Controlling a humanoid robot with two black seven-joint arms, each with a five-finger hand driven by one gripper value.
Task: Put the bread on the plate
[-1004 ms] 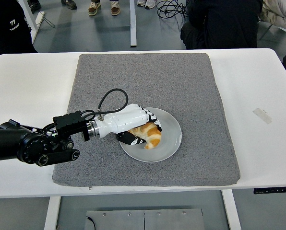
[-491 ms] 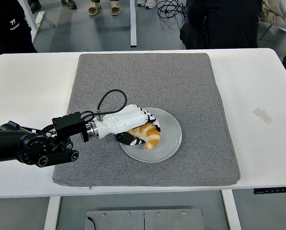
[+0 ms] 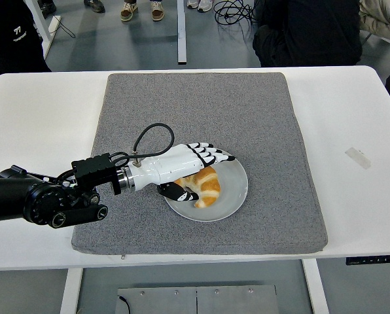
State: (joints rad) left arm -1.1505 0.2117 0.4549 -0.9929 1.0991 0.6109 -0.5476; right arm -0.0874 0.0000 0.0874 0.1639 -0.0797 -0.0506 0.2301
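The croissant (image 3: 203,186) lies on the white plate (image 3: 232,194) at the grey mat's (image 3: 247,111) middle, with the left hand (image 3: 185,165) over it, fingers (image 3: 216,156) stretched out flat, gripping nothing.

White table (image 3: 38,111) with grey mat (image 3: 247,118) on top.
Mat covers the table's middle, near edge close to the table's front edge. White plate (image 3: 233,196) sits on the mat's near half. Small pale tape strip (image 3: 357,157) lies on bare tabletop, right of mat.
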